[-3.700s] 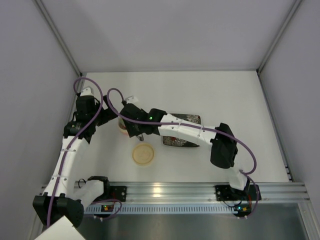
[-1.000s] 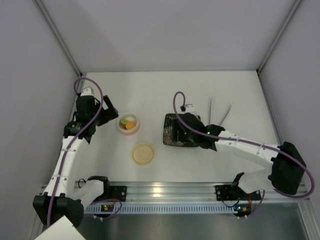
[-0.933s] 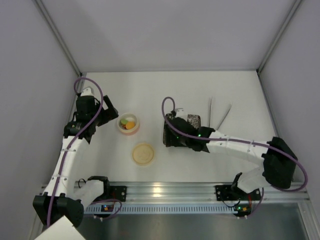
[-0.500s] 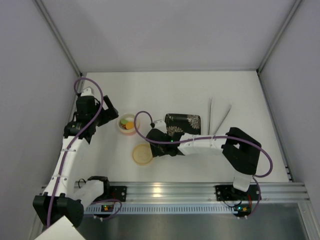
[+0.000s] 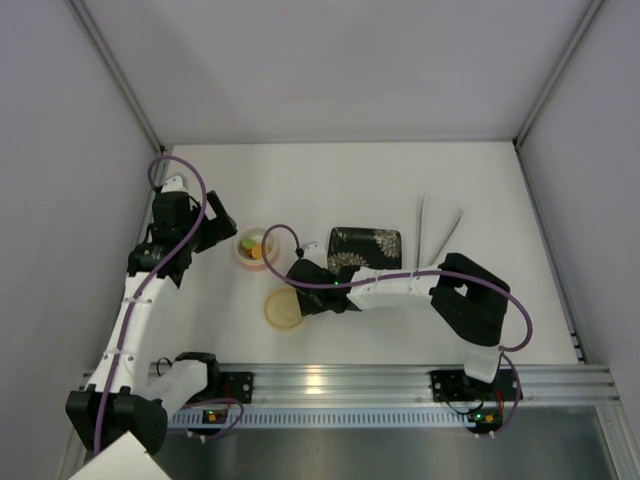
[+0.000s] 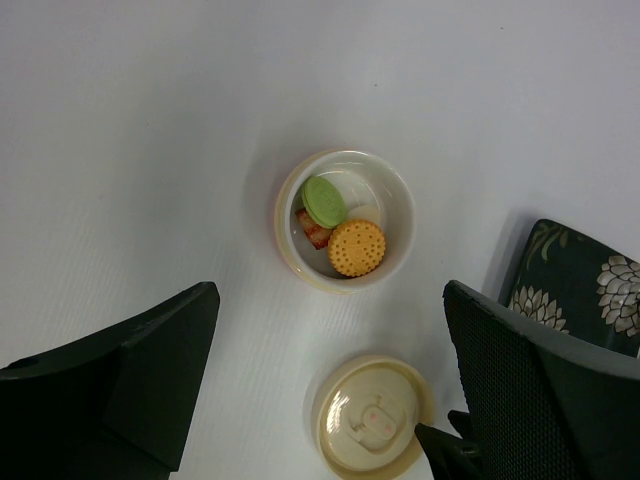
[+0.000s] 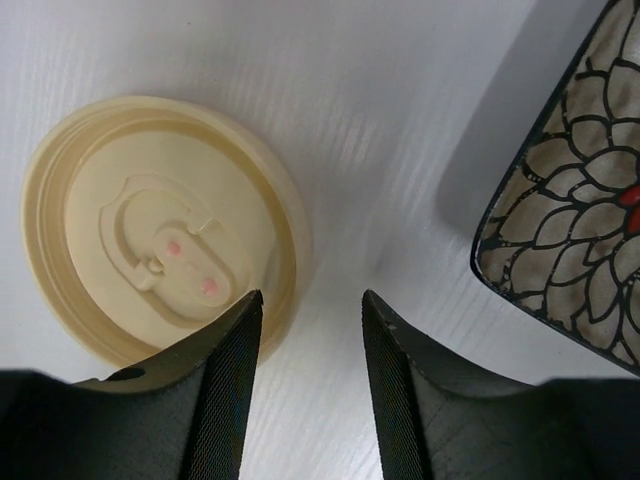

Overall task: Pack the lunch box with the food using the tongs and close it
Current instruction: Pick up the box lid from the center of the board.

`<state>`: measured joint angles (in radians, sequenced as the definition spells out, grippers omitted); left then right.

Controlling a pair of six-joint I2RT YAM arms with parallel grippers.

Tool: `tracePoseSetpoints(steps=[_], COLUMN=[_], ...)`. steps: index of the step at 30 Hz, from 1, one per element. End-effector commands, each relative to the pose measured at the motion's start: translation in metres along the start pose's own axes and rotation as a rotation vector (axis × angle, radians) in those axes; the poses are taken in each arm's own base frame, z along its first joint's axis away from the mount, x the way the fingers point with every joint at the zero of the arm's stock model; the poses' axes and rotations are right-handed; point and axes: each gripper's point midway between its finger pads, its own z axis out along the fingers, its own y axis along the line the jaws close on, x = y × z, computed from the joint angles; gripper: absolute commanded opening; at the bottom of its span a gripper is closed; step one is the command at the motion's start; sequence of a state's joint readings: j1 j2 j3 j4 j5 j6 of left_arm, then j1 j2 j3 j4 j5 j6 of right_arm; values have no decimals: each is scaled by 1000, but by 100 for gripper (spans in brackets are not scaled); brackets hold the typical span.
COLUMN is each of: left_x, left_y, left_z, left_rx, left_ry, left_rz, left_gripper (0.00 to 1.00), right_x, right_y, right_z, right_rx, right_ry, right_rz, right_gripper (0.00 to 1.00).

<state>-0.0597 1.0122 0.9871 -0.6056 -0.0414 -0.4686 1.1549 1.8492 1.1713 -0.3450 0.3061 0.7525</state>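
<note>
White-lined lunch box [image 6: 283, 215] with orange, green food [image 6: 356, 247]; left tool [image 6: 330, 292], right tool [image 7: 310, 305] spread

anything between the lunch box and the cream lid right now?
Nothing. The left wrist view shows only bare white table between the lunch box and the lid.

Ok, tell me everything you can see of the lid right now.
The lid is a round cream disc, glossy like plastic, with a stepped raised rim and a moulded centre relief carrying two pink dots. It lies flat on the white table, apart from the lunch box and on its near side, left of the black floral plate. The right tool hangs open over its edge, one finger above the rim, the other off it; contact cannot be judged.
</note>
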Motion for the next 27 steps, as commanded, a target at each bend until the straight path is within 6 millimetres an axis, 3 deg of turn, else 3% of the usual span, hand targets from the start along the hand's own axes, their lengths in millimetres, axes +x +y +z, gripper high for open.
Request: tracePoseSetpoints(steps=[1,14,19,27], left_x=[-8,-8,-10,-10], left_y=[-2,-2,-2,-4], left_z=[-1,-1,-1,-2], left_rx=[15,14,16,21], left_ry=[-39,-40,-44,-48], left_rz=[9,9,9,4], left_gripper=[99,99,99,99], right_x=[-14,-11,-26,-76], right_y=[33,37,39,29], right_z=[-3,-2,-20,-69], right_rx=[-75,-75,-105,-265], right_ry=[-48,-38,-77,-179], right_rz=[12,4,16,134], right_gripper=[43,10,4,0])
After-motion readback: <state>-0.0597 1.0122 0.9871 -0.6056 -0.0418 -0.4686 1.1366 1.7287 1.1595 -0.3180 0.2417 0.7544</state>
